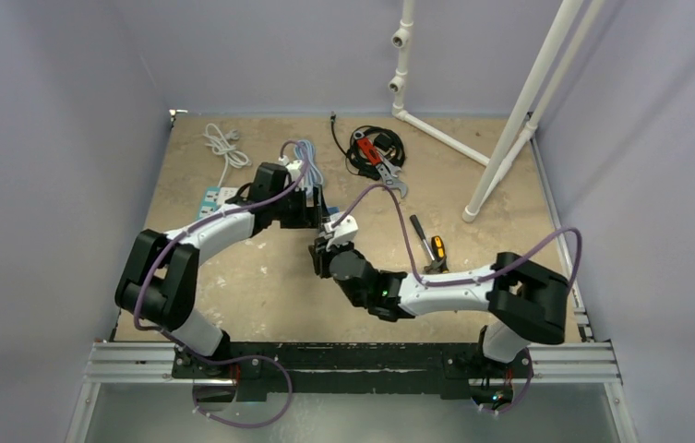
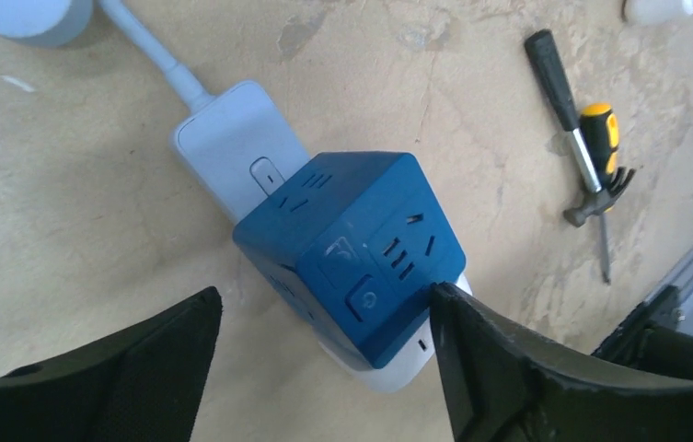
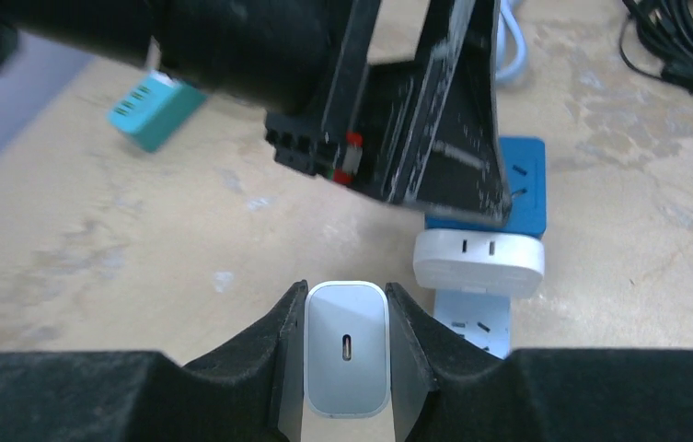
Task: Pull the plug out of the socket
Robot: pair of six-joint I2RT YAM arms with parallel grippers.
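step: plug (image 3: 347, 359) looks already out of socket cube (image 2: 352, 239)
right gripper (image 3: 347, 296): clamped on plug
left gripper (image 2: 324, 295): spread wide astride cube
next: draw plug back, clear

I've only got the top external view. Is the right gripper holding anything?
Observer: Yes, the right gripper is shut on a white charger, its USB-C port facing the wrist camera.
Operator: Is it plugged in?
Observer: Seemingly not; the power strip lies apart from it, farther along the table.
Operator: And the left gripper?
Observer: The left gripper is open, straddling the blue cube socket on that strip.
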